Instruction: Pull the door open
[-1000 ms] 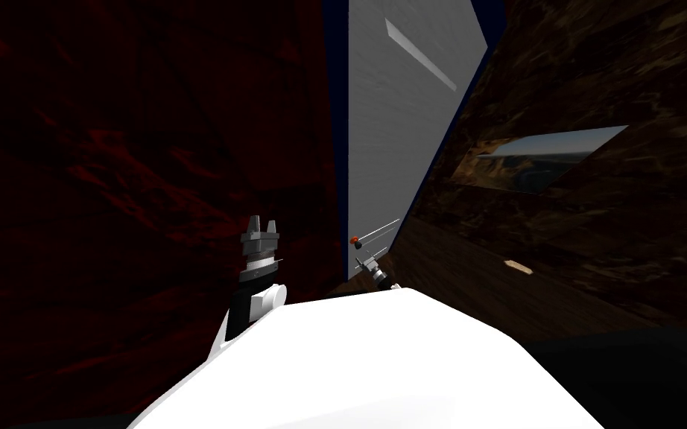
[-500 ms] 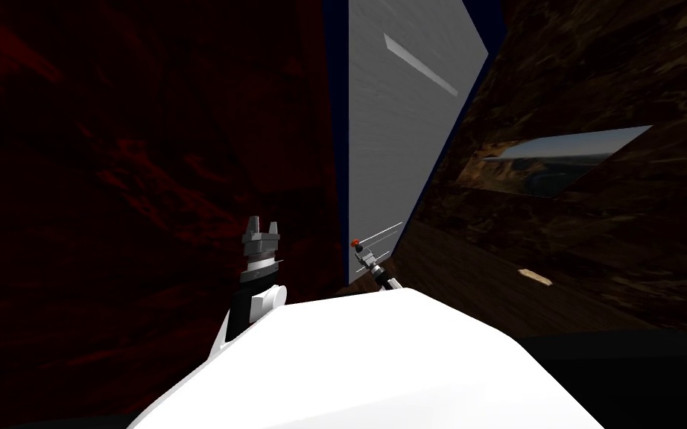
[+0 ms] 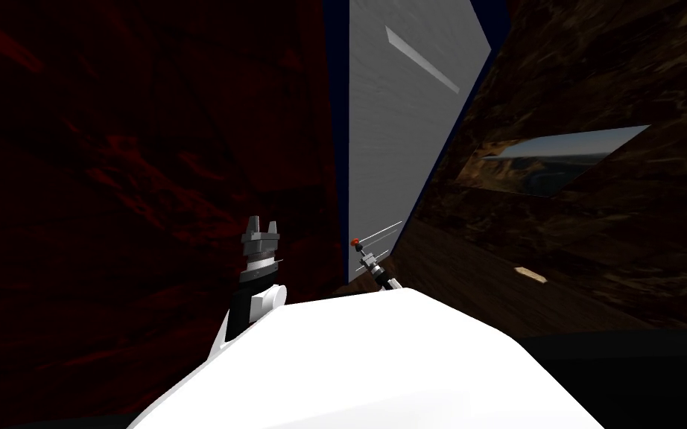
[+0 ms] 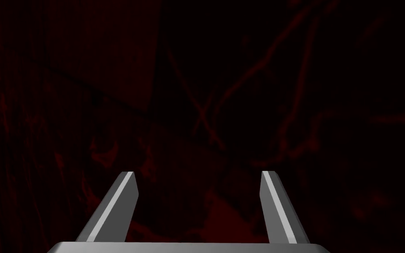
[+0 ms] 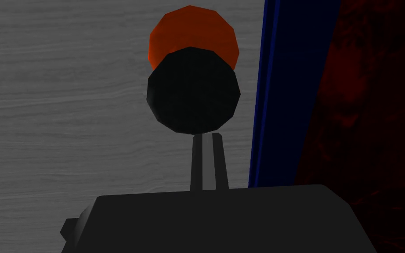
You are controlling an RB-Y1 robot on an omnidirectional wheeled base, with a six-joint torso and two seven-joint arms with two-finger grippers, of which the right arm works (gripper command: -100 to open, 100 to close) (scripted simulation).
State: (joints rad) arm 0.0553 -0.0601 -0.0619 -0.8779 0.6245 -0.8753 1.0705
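The grey door stands ahead in a dark blue frame. Its black round knob sits on an orange disc close to the frame edge. My right gripper is just under the knob, its two fingers pressed together with their tips at the knob's lower rim, gripping nothing. In the head view the right gripper sits just below the knob. My left gripper is raised to the left of the door, and its fingers stand open and empty.
A dark red wall runs along the left of the door. A dark brown wall with a framed landscape picture runs along the right. The floor on the right is dark wood.
My right hand has edged up closer to the knob. The head camera has shifted slightly, so the picture on the right wall sits a little differently. The left arm has held still.
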